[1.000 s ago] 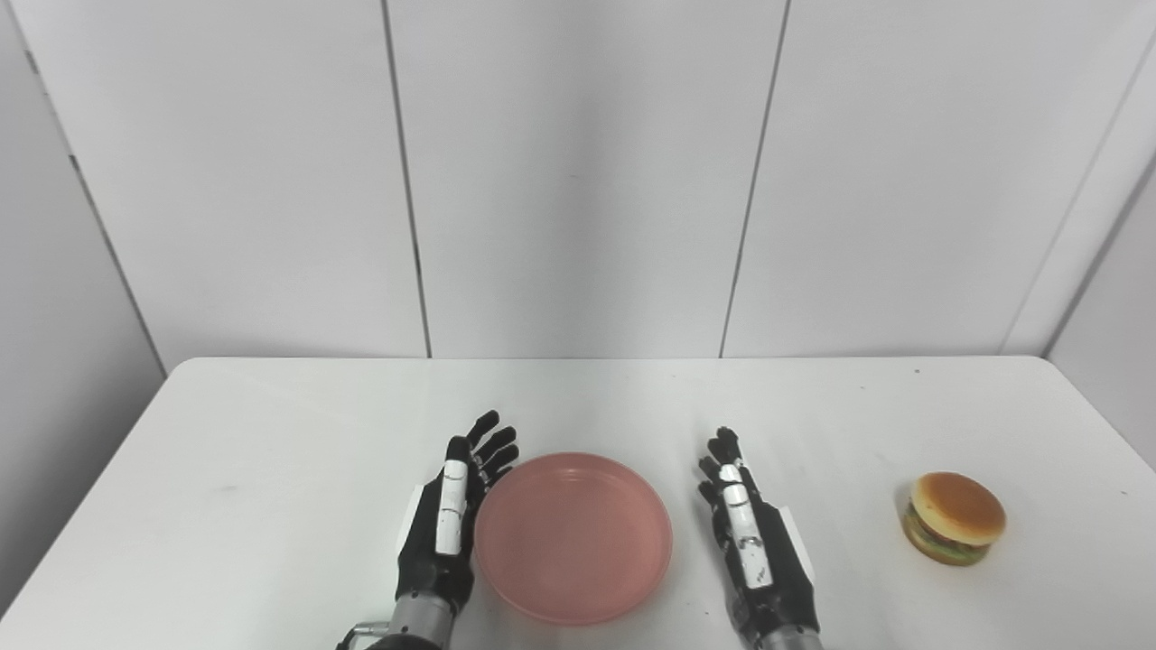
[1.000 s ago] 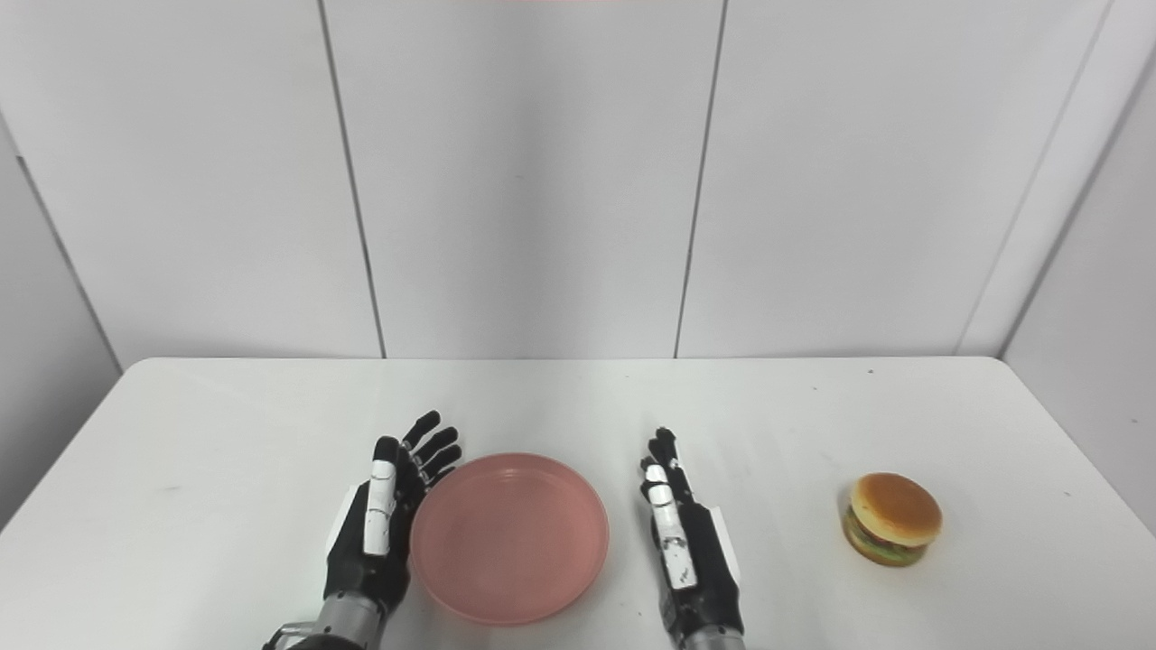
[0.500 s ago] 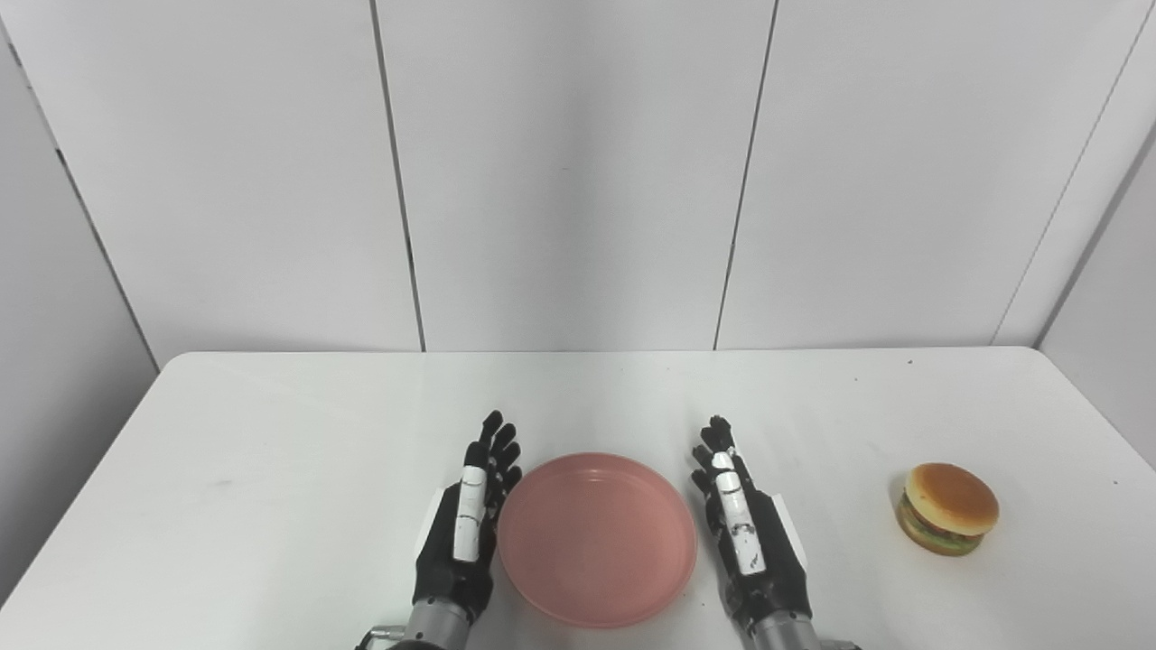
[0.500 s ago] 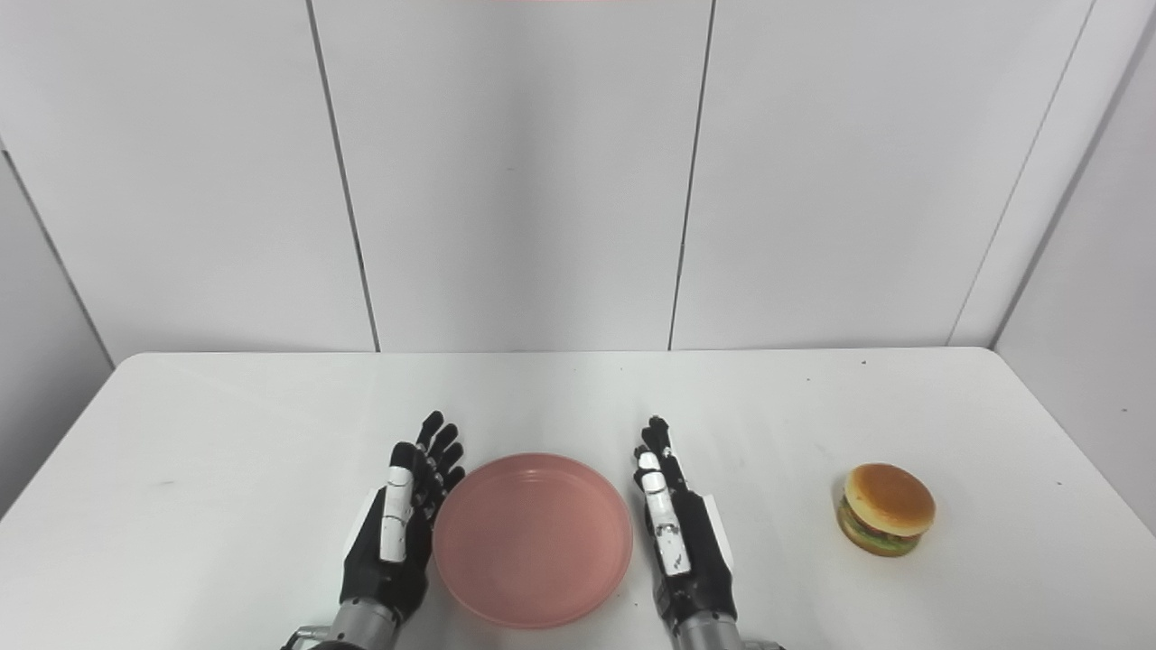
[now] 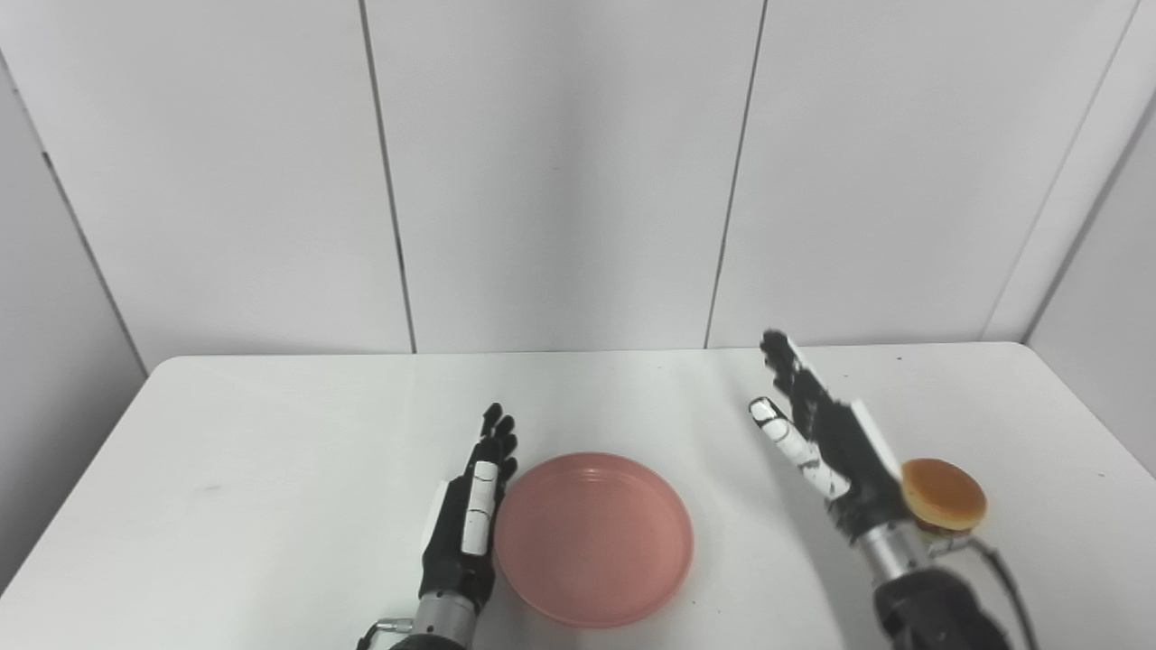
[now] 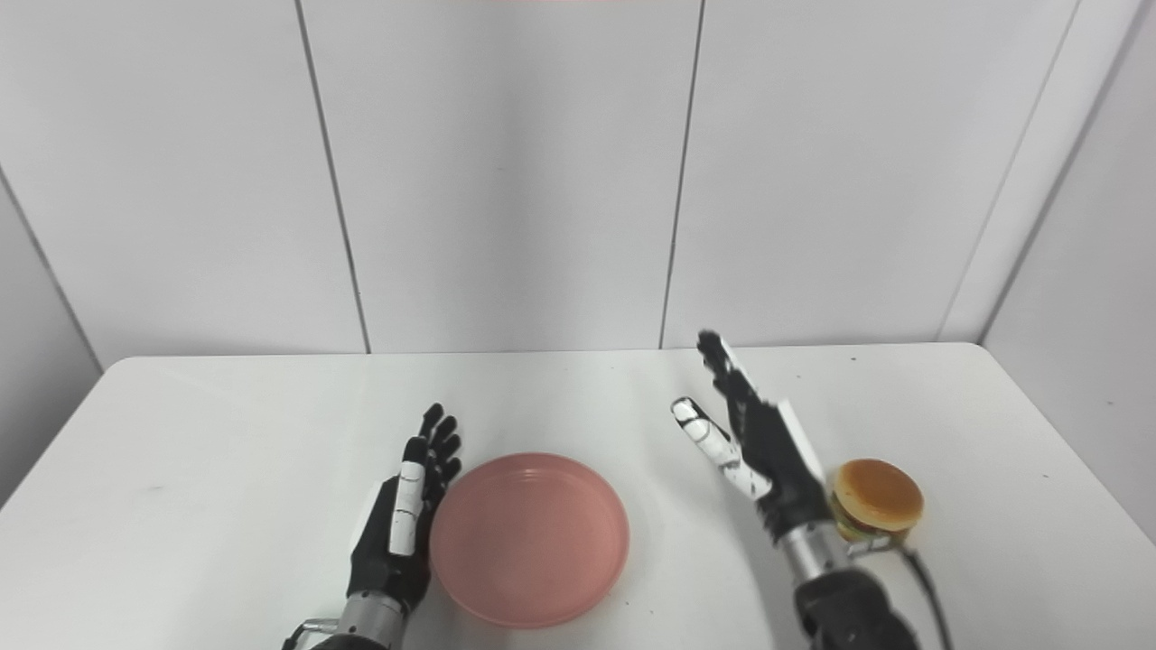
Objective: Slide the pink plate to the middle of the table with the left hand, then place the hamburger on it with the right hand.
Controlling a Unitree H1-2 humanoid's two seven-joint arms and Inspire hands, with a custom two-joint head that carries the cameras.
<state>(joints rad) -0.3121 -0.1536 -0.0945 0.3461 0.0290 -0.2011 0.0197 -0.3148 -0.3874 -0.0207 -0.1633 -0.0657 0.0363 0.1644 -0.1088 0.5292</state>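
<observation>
Pink plate lies flat on the white table, near the front edge and about midway across it, with my left hand just beside its left rim. That hand rests edge-on on the table, fingers stretched out together and pointing away from me, holding nothing; whether it touches the rim I cannot tell. My right hand is raised above the table to the right of the plate, fingers spread and empty, its thumb turned toward the plate. The hamburger sits on the table right of that hand; my wrist covers its left side in both views, so I cannot tell if they touch. Grey wall panels stand behind the far edge of the table.
</observation>
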